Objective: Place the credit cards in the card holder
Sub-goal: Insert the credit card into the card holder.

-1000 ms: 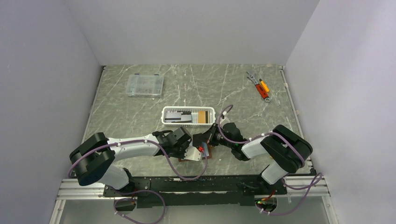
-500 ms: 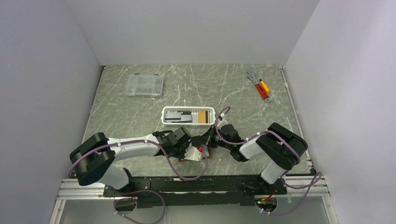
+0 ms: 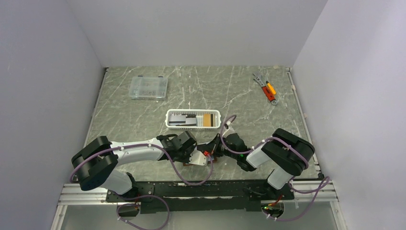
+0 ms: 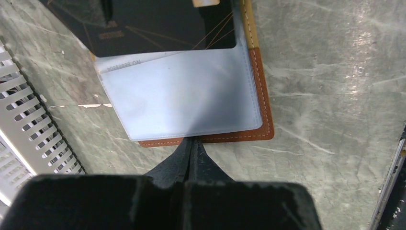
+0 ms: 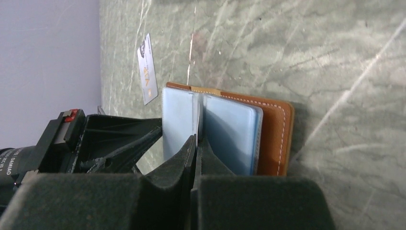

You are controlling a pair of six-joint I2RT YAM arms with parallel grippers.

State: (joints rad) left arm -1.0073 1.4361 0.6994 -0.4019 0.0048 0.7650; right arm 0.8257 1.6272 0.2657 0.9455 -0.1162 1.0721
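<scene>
Leather card holder is braced at its edge by the closed left end effector. The right end effector, clamped on the black card, should slide it squarely inward.

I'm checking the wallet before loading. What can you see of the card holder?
The card holder lies open on the table. It is brown leather with pale stitching and has pale blue clear sleeves inside. A black card overlaps its far end. The shut left gripper meets its near edge, and the shut right gripper rests at the sleeves.
</scene>
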